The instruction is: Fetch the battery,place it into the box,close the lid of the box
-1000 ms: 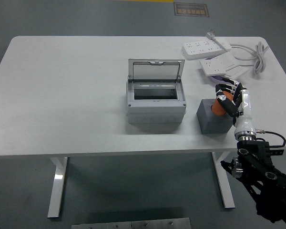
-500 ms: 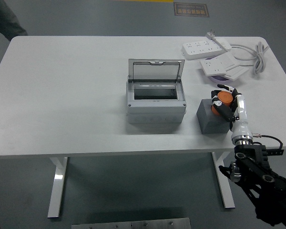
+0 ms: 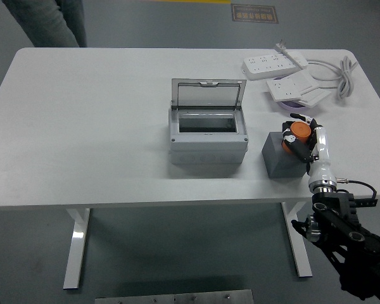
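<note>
An orange cylindrical battery (image 3: pixel 297 133) stands upright over the grey block (image 3: pixel 277 158) at the right of the table. My right hand (image 3: pixel 302 139) has its black fingers curled around the battery. The grey box (image 3: pixel 208 142) sits at the table's middle with its clear lid (image 3: pixel 208 95) standing open behind it, and its inside shows dark. My right hand is about a hand's width to the right of the box. No left arm shows.
Two white power strips (image 3: pixel 273 63) (image 3: pixel 297 87) with a coiled cable (image 3: pixel 342 76) lie at the back right. A person's legs (image 3: pixel 50 19) stand at the table's far left corner. The white table (image 3: pixel 82 126) spreads to the left of the box.
My right hand turned the battery from tilted to upright and shifted slightly down over the block, then held still. A person has walked in at the top left.
</note>
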